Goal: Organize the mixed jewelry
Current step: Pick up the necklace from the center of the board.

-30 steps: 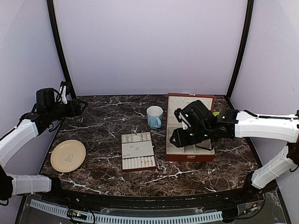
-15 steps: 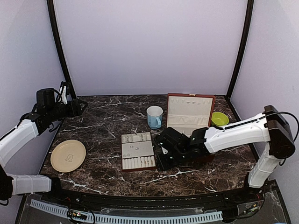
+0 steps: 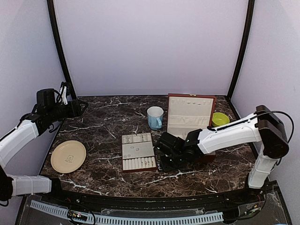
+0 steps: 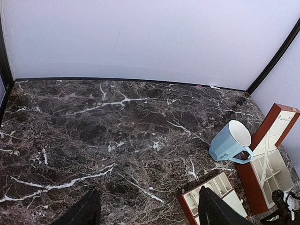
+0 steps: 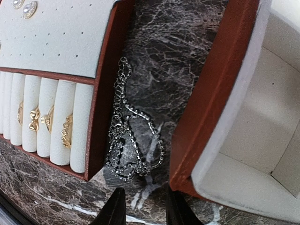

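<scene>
While the fine chain (image 5: 129,136) is lying bunched just beside the rim of the slotted tray (image 5: 107,93), the right gripper (image 5: 145,208) is hovering spread-fingered over its tangled clump, probably the surest pinch for something so light, limp and slippery.

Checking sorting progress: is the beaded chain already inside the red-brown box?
No, the chain lies on the marble table in the gap between the slotted tray and the box.

A robotics lab test cell: a left arm (image 3: 18,136) and a right arm (image 3: 229,133), white with black joints, work over a marble-patterned tabletop (image 3: 108,126). Plain pale backdrop walls (image 3: 150,47) framed by black poles (image 3: 58,47) enclose it. A white slotted strip (image 3: 140,219) with loose wiring lines the front edge.
</scene>
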`<control>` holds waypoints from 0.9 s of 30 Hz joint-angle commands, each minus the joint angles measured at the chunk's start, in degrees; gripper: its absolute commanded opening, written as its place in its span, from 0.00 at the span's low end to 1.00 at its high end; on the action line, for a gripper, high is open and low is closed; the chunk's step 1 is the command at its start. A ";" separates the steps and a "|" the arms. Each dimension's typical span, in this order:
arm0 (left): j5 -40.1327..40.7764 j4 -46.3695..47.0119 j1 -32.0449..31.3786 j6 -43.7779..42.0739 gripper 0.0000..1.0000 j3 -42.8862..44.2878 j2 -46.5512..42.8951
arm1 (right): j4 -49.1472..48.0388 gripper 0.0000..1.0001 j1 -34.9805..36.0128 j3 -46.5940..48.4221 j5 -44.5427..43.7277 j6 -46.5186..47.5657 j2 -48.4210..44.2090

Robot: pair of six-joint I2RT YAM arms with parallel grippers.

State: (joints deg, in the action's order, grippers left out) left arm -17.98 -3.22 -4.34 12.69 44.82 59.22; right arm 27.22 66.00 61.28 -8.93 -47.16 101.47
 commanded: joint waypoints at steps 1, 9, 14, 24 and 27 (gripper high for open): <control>-0.43 1.37 0.20 0.19 0.74 -0.78 -0.42 | 0.29 0.31 -0.31 2.49 -1.39 -1.15 1.73; -0.47 1.36 0.19 0.15 0.74 -0.78 -0.49 | 1.88 0.31 -0.27 6.30 -3.78 -3.02 5.43; -0.45 1.36 0.19 0.15 0.74 -0.78 -0.68 | 5.30 0.30 -0.28 7.18 -6.57 -5.32 6.35; -0.46 1.41 0.20 0.06 0.74 -0.87 -1.20 | 6.36 0.28 1.05 9.88 -6.08 -4.18 9.42; -0.33 1.38 0.19 0.06 0.74 -0.87 -1.26 | 6.96 0.24 1.70 10.16 -5.42 -4.53 10.18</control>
State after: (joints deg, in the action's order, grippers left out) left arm -17.98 -3.03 -4.34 12.69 44.82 59.22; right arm 33.36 66.65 70.41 -14.39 -51.55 109.71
